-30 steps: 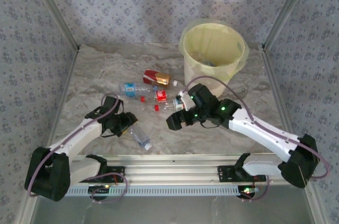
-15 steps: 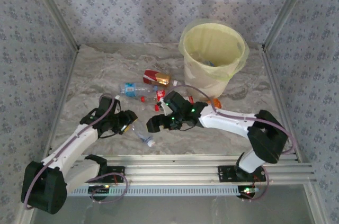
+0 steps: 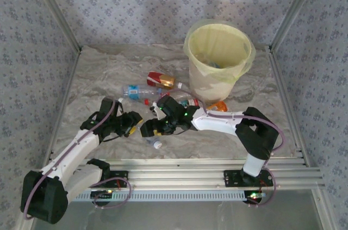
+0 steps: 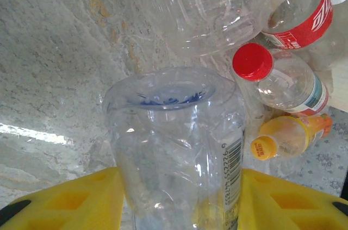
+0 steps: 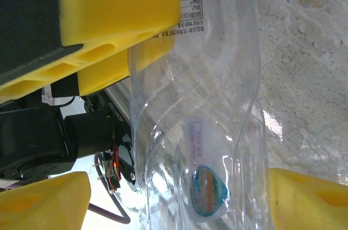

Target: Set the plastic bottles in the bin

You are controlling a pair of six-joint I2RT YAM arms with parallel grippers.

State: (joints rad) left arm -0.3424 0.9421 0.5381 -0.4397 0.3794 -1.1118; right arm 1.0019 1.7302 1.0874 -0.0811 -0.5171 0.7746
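- The left gripper (image 3: 132, 124) is squeezing shut on a clear bottle (image 4: 174, 148), near the front edge of the table (image 3: 109, 72).
- The bottle is poking out longways from those fingers, toward the right gripper (image 3: 151, 129).
- The right gripper is standing wide open around the same bottle, with a gap on one side.
- The right arm is nearer the bin (image 3: 215, 72), by the back right corner.
- The left wrist view is showing more bottles (image 4: 277, 75) beyond, while the top view is hiding both grips.

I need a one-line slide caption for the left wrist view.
Left gripper shut on a clear plastic bottle; a red-capped bottle and an orange bottle lie beyond.
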